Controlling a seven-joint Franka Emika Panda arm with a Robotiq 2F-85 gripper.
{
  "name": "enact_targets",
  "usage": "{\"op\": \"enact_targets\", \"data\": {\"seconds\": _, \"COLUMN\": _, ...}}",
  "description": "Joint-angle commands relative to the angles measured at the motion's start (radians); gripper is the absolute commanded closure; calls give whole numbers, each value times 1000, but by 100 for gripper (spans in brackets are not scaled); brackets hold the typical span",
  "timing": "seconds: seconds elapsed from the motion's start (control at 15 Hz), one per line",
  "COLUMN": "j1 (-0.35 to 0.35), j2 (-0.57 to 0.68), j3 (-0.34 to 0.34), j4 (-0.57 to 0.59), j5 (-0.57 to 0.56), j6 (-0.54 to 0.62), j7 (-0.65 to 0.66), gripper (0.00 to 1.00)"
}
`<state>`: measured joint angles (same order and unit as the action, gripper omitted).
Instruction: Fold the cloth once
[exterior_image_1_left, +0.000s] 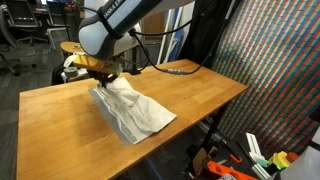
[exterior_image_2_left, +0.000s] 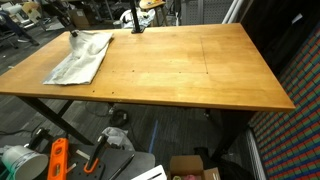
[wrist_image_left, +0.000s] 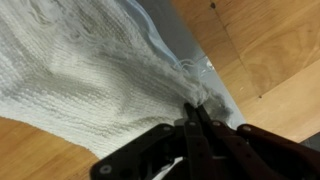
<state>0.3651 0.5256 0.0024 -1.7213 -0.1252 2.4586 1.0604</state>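
In an exterior view, the arm (exterior_image_1_left: 110, 28) is seen at the far left of the wooden table (exterior_image_1_left: 50, 115), bent down over the top with the gripper (exterior_image_1_left: 103, 74) lowered onto the cloth (exterior_image_1_left: 138, 115). The cloth is laid from under the gripper towards the near edge, about midway along the table in that view. Its end at the gripper is drawn up into a small peak, while the rest is spread flat and creased on the wood, with a grey edge shown along its left side. Further right, a patterned panel (exterior_image_1_left: 285, 70) is seen beyond the table. In an exterior view from another side, the cloth (exterior_image_2_left: 80, 58) is found near the far left corner of the table (exterior_image_2_left: 200, 70). In the wrist view, the fingers (wrist_image_left: 197, 125) are seen fully closed, with a bunched fold of the cloth (wrist_image_left: 90, 70) pinched between their tips; the wood of the table (wrist_image_left: 265, 55) is shown to the right.
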Motion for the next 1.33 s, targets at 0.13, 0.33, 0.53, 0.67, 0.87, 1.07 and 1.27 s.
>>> {"op": "enact_targets", "data": {"seconds": 0.13, "j1": 9, "j2": 57, "j3": 23, "j4": 139, "j5": 43, "j6": -90, "j7": 60, "gripper": 98}}
{"op": "enact_targets", "data": {"seconds": 0.33, "j1": 8, "j2": 92, "j3": 19, "j4": 201, "j5": 60, "j6": -58, "j7": 113, "gripper": 98}}
{"op": "enact_targets", "data": {"seconds": 0.53, "j1": 13, "j2": 136, "j3": -4, "j4": 267, "j5": 46, "j6": -28, "j7": 181, "gripper": 98}}
{"op": "enact_targets", "data": {"seconds": 0.67, "j1": 16, "j2": 168, "j3": -20, "j4": 310, "j5": 35, "j6": -21, "j7": 217, "gripper": 98}}
{"op": "enact_targets", "data": {"seconds": 0.87, "j1": 11, "j2": 200, "j3": -23, "j4": 351, "j5": 37, "j6": -66, "j7": 213, "gripper": 84}}
{"op": "enact_targets", "data": {"seconds": 1.07, "j1": -8, "j2": 190, "j3": 4, "j4": 323, "j5": 50, "j6": -92, "j7": 145, "gripper": 56}}
{"op": "enact_targets", "data": {"seconds": 1.27, "j1": -52, "j2": 105, "j3": 59, "j4": 196, "j5": 68, "j6": -109, "j7": -24, "gripper": 34}}
